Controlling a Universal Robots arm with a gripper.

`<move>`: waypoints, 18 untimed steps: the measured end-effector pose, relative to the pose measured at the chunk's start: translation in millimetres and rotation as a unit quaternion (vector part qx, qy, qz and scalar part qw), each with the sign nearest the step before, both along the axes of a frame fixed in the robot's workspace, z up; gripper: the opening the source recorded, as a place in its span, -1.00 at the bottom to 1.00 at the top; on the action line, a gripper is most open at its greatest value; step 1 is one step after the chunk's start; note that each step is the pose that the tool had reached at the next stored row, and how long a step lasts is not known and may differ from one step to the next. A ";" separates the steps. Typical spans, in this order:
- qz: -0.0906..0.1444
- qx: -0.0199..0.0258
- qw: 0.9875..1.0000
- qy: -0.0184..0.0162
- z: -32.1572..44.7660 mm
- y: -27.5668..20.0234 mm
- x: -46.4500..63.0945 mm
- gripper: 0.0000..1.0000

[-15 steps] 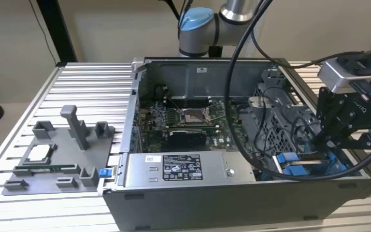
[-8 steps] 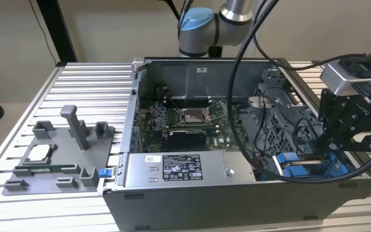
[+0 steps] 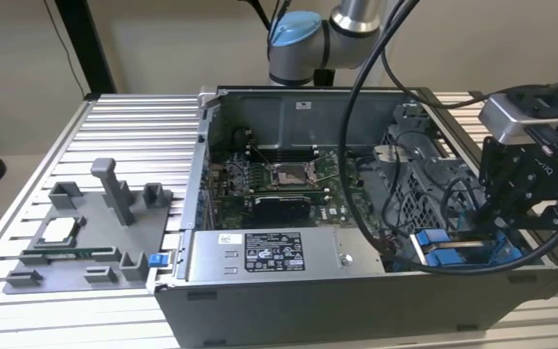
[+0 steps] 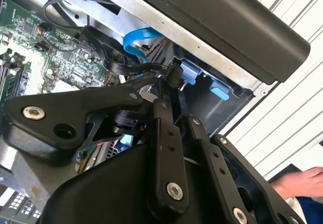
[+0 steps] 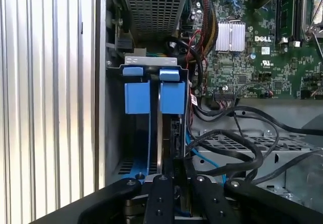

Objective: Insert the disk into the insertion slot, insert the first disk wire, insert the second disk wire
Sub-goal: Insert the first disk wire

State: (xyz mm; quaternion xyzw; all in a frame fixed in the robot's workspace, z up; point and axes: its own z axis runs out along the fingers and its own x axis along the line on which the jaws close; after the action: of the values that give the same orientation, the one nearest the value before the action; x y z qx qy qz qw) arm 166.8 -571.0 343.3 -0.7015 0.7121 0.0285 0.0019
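The disk (image 5: 159, 148) stands on edge in its blue carrier inside the insertion slot (image 5: 151, 61), a grey metal bay with two blue tabs at its mouth. In the exterior view the slot (image 3: 453, 251) is at the near right corner of the open computer case. My gripper (image 3: 497, 229) hangs right above it. In both wrist views the gripper (image 4: 174, 90) (image 5: 176, 176) has its black fingers (image 4: 162, 133) drawn together on the black connector of a disk wire (image 4: 173, 75), beside the disk's edge. The wire's black cable trails off toward the motherboard.
A grey power-supply box (image 3: 259, 254) lies along the case's near wall, with the motherboard (image 3: 279, 182) behind it. Loose black cables (image 5: 237, 148) and a blue flat cable (image 4: 136, 40) crowd the bay. A grey fixture tray (image 3: 85, 240) sits on the slatted table. A person's hand (image 4: 303, 181) rests beside the case.
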 end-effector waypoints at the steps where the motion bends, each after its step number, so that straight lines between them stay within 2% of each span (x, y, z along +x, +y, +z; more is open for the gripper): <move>1: -0.001 0.000 1.000 0.000 -0.1 0.8 0.0 -1.00; 11: -0.009 -0.002 1.000 0.000 -0.7 0.7 0.0 -1.00; 18: -0.011 -0.002 1.000 0.000 -4.6 0.7 0.0 -1.00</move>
State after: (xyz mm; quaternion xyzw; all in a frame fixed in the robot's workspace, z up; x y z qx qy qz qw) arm 166.8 -570.3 338.7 -0.6936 0.7199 0.0275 0.0006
